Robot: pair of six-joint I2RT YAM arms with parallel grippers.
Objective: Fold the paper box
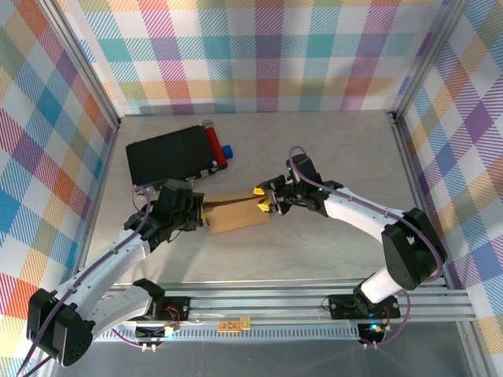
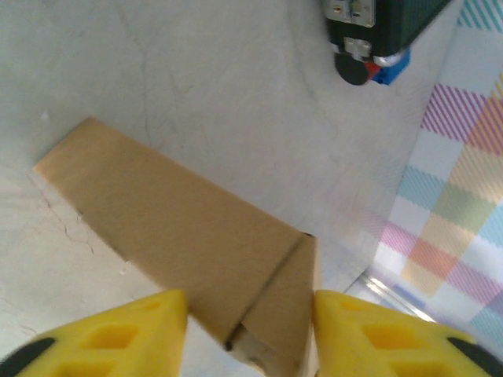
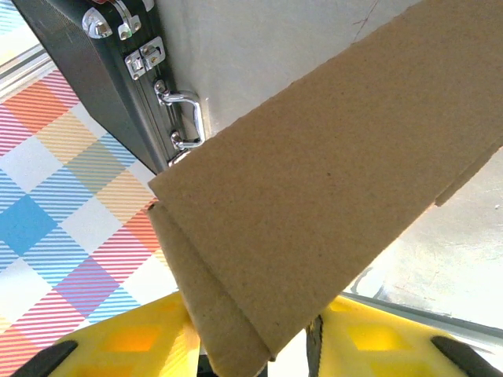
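The left gripper (image 1: 200, 214) sits just on the near side of the black case (image 1: 169, 157). Its jaws are about half open around the left end of the paper box (image 1: 236, 212), with both yellow fingers (image 2: 118, 338) against the cardboard. The plain brown box, partly folded, lies near the case and to its right, spanning between the two grippers. At its right end the right gripper (image 1: 263, 203) has a doubled flap between its part-open jaws. A red roll (image 1: 212, 141) lies along the case's right edge.

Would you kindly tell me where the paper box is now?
In the top view, the paper box sits mid-table between the left hand and right hand, in front of the black case.
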